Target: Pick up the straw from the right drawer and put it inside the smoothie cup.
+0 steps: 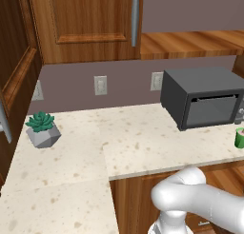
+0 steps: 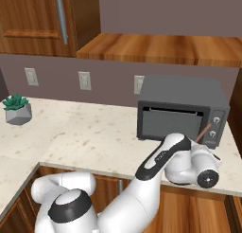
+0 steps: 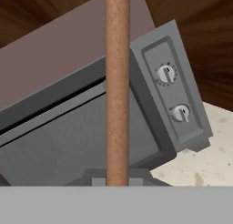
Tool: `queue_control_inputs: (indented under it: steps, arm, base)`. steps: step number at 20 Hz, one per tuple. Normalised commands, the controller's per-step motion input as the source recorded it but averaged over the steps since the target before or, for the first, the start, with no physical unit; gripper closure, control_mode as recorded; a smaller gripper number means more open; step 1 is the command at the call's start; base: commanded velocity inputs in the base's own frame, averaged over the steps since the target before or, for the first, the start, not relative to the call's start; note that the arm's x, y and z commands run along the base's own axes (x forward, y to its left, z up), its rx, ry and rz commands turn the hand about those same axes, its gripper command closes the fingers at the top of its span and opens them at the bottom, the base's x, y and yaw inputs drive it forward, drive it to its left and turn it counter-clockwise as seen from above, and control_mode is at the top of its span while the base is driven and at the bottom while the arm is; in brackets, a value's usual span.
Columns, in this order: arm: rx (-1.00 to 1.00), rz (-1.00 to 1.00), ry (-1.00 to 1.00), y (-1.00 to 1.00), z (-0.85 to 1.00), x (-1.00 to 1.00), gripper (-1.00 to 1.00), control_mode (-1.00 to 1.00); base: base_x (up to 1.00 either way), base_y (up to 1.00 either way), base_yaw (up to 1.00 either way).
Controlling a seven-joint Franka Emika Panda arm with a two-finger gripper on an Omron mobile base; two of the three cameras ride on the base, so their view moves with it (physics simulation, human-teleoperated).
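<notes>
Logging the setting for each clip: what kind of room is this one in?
A simulated home kitchen, by the look of it: a speckled stone counter carries a dark grey microwave with two dials, wooden cabinets hang above, and wall outlets line the backsplash. A potted succulent sits near the corner.

A home kitchen: a speckled stone counter [image 1: 143,147] turns an L-shaped corner under wooden wall cabinets [image 1: 86,19] with long metal handles. A dark grey microwave [image 2: 182,109] sits toward the counter's right end against the wall, a potted succulent [image 1: 43,129] near its left edge, and sockets [image 2: 84,80] dot the mauve backsplash
</notes>
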Motion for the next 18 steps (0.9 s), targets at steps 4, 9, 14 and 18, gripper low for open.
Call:
queue_control_inputs:
  steps: [4,9,14,18]
  arm:
    - [-0.01,0.0,-0.02,-0.17,0.0,0.0,1.0,-1.0]
    - [-0.04,0.0,-0.02,-0.18,-0.04,0.0,1.0,-1.0]
    - [-0.1,0.0,-0.01,-0.11,-0.14,0.0,1.0,-1.0]
    - [-0.14,-0.01,0.0,0.0,-0.16,0.04,1.0,-1.0]
  base:
    - [0.0,0.0,0.0]
    - [0.0,0.0,0.0]
    - [0.0,0.0,0.0]
    - [0.0,0.0,0.0]
